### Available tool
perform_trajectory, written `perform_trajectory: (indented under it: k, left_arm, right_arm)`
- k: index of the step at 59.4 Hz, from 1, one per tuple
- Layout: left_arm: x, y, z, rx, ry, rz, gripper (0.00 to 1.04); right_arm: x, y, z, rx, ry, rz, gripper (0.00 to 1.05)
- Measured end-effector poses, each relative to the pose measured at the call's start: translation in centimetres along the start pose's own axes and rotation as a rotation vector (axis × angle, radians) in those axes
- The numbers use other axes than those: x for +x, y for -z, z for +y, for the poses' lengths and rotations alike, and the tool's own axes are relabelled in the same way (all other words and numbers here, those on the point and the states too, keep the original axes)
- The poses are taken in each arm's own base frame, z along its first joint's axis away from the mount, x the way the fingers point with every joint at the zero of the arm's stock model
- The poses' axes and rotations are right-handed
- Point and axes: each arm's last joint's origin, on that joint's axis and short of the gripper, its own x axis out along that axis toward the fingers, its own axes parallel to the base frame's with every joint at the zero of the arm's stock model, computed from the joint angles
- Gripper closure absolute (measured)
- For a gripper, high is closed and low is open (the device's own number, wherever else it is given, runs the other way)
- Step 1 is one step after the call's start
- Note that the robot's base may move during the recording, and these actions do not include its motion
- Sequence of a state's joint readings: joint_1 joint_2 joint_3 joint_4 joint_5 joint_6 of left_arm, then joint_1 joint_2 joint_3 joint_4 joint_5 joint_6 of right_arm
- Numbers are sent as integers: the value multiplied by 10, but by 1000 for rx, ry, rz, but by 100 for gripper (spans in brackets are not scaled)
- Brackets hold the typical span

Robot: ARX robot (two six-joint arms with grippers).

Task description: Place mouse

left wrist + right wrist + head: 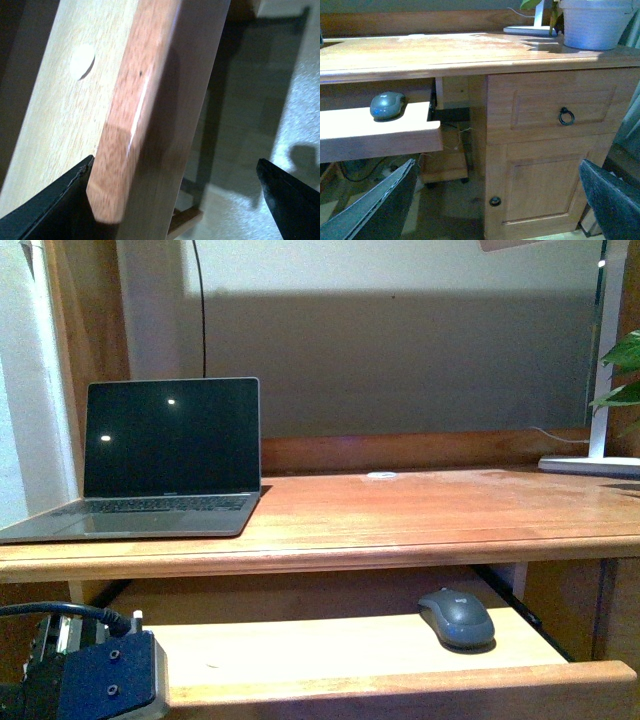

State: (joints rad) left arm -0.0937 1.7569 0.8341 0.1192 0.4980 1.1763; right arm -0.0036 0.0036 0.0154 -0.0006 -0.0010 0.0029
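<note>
Nearest, at 7 o'clock in the front view, sat the left arm point(90, 680), low beside the front lip of the pull-out tray point(330, 650). Its wrist view showed the left gripper point(174, 165) with jaws wide apart. The tray's reddish front edge ran between them, close against one finger point(60, 200); whether it touched could not be told. The right gripper point(496, 167), seen only from its own wrist, also had its jaws spread well apart, with nothing between them. It hung out in front of the desk's cabinet side, facing a drawer point(555, 112) with a dark ring pull point(566, 116). The mouse point(457, 618) lay on the tray at about 1 o'clock from the robot, near the tray's right end and under the desk top, well apart from both grippers. Farther back, on the desk point(400, 510), an open laptop point(160, 455) with a dark screen stood at 11 o'clock. A small white disc point(382, 475) lay at 12 o'clock near the back edge. At 2 o'clock a white lamp base point(590, 465) rested by some green leaves point(625, 370), and the right wrist view showed a white pot point(597, 22) there.
</note>
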Motion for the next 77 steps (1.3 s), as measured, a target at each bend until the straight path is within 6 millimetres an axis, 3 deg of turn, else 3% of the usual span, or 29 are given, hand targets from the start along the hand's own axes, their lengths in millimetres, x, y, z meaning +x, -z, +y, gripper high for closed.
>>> perform_trajectory:
  k: [13,20,27,39,46,51,54,61,77]
  left_arm:
    - [-10,-26,-21,-126,66,-39,8]
    - [-12,-38,-23,-247,74,-87,8]
    - [-13,-49,-6,-432,-30,-173,8]
    - [-37,-75,37,-772,-239,-411,8]
    - [-55,-86,44,-979,-338,-476,8]
    - [-73,-90,42,-1005,-512,-447,8]
    - [-84,-88,36,-981,-635,-411,8]
    - [-111,-75,-1,-936,-859,-264,8]
    - [-147,-43,-106,-1041,-801,-69,8]
  right_arm:
    - [0,0,0,0,0,0,7]
    - [0,0,0,0,0,0,7]
    - [0,0,0,0,0,0,7]
    - [0,0,0,0,0,0,7]
    - [0,0,0,0,0,0,7]
    - [0,0,0,0,0,0,7]
    - [0,0,0,0,0,0,7]
    - [0,0,0,0,0,0,7]
    - [0,0,0,0,0,0,7]
